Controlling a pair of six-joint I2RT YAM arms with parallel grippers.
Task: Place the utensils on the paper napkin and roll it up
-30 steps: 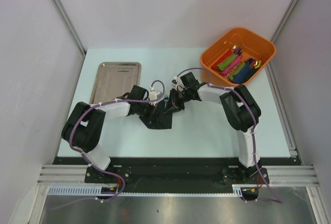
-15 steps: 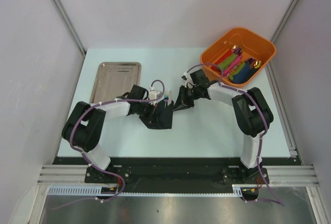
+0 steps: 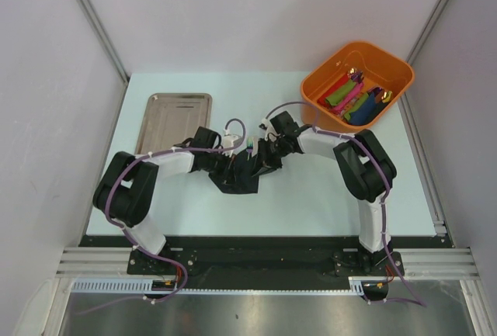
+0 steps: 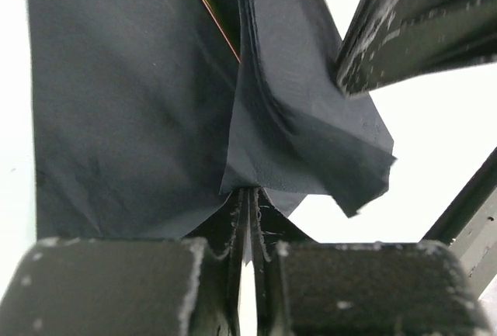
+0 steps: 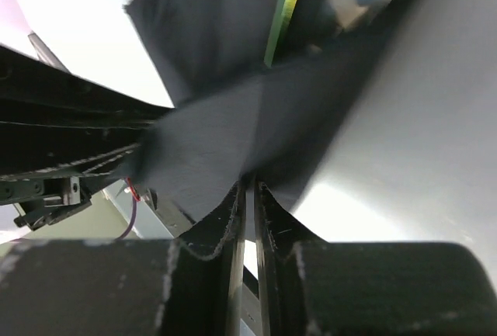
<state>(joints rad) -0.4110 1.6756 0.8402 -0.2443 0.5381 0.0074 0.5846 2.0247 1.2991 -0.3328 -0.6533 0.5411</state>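
Note:
The black paper napkin point(image 3: 242, 183) lies crumpled at the table's middle, between both arms. The utensils point(image 3: 248, 147) poke out of its far side, showing only green-purple tips. My left gripper point(image 3: 232, 168) is shut on a fold of the napkin point(image 4: 140, 119), with an iridescent utensil edge point(image 4: 208, 12) above it. My right gripper point(image 3: 263, 163) is shut on the opposite fold of the napkin point(image 5: 225, 142), raised off the table, and a green utensil strip point(image 5: 283, 12) shows behind. Both grippers stand close together over the napkin. Most of the utensils are hidden under paper.
A steel tray point(image 3: 175, 119) lies at the back left. An orange bin point(image 3: 317, 92) at the back right holds coloured napkin rolls point(image 3: 348, 95) with gold-tipped cutlery. The right gripper's finger point(image 4: 411, 25) crowds the left wrist view.
The right gripper drew the napkin's right fold out to the right, then came back toward the left gripper. The left arm barely moved.

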